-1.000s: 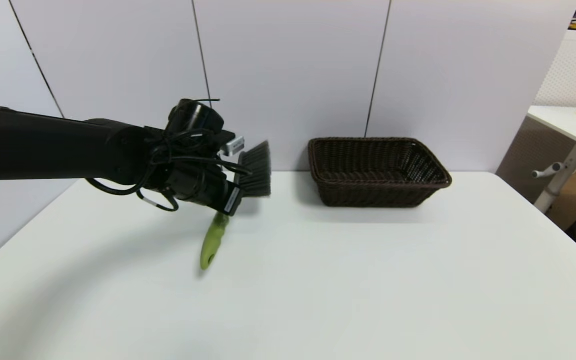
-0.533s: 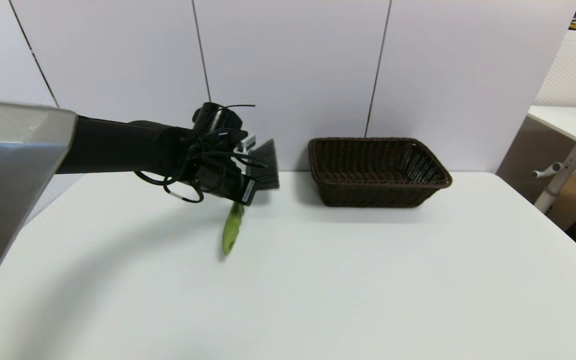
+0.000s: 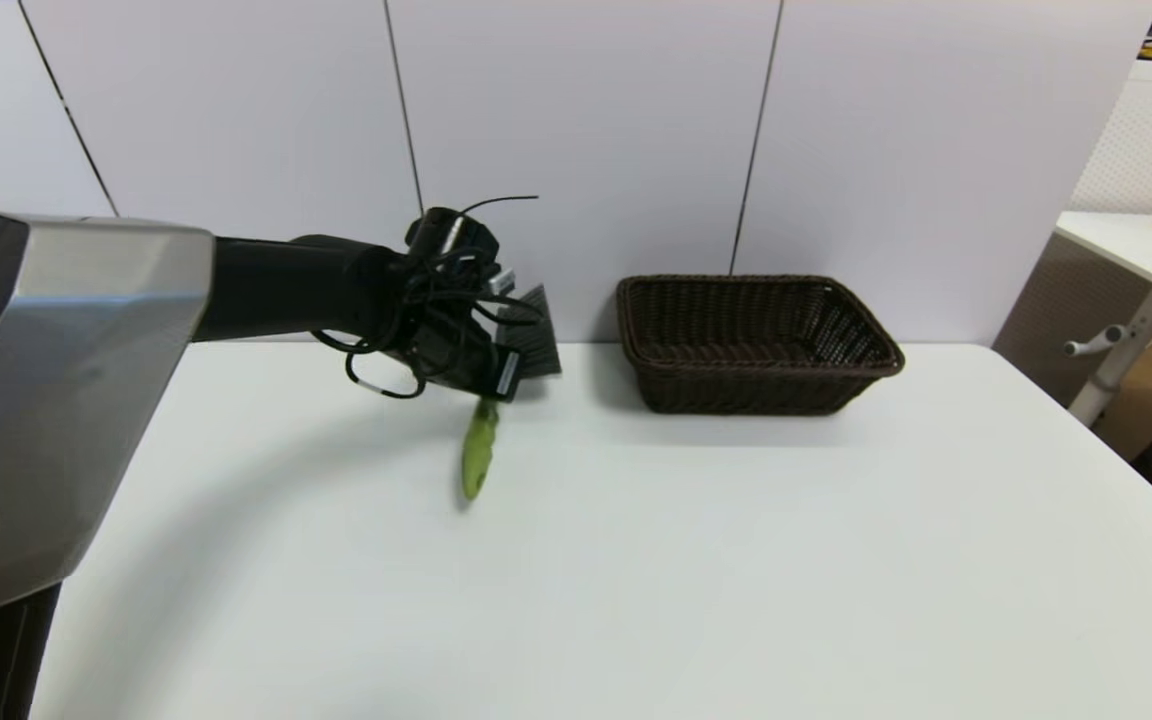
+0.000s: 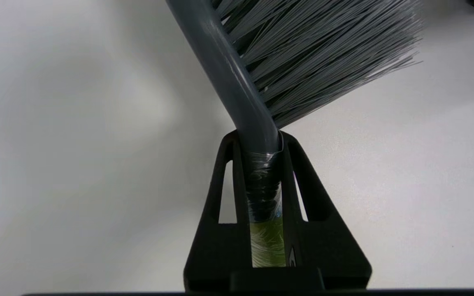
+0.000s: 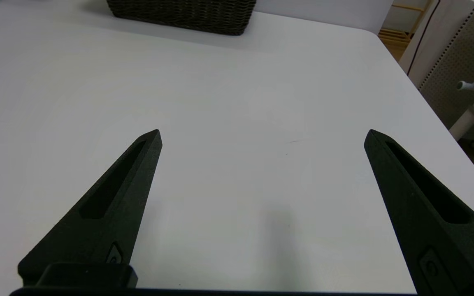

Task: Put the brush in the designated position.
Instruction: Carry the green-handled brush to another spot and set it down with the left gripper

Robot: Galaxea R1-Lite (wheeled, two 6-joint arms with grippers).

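Brush [image 3: 481, 450] held above the white table [image 3: 636, 560], left of the dark wicker basket [image 3: 756, 345] and apart from it. Olive-green handle hanging down toward the tabletop, dark grey neck hidden in the grip, black-grey bristles fanned out toward the basket side. Carried by the left gripper [image 3: 496, 385], reaching in from the left on a black arm wrapped in cables.

Seen close in the left wrist view: left gripper [image 4: 261, 135] pinching the brush [image 4: 241, 82] where the grey neck meets the green handle, a band of clear wrap around the joint, both fingers [image 4: 220, 197] pressed flat against it. Long grey bristles splayed to one side, bare table [image 4: 76, 144] beneath. Handle's hanging end not visible there; shown only from the head camera.

Farther right, seen in the right wrist view alone: right gripper [image 5: 261, 133] low over the table [image 5: 241, 102], fingers [image 5: 113, 197] spread wide with nothing between them, basket [image 5: 183, 16] at the far edge. Right arm out of the head camera's frame.
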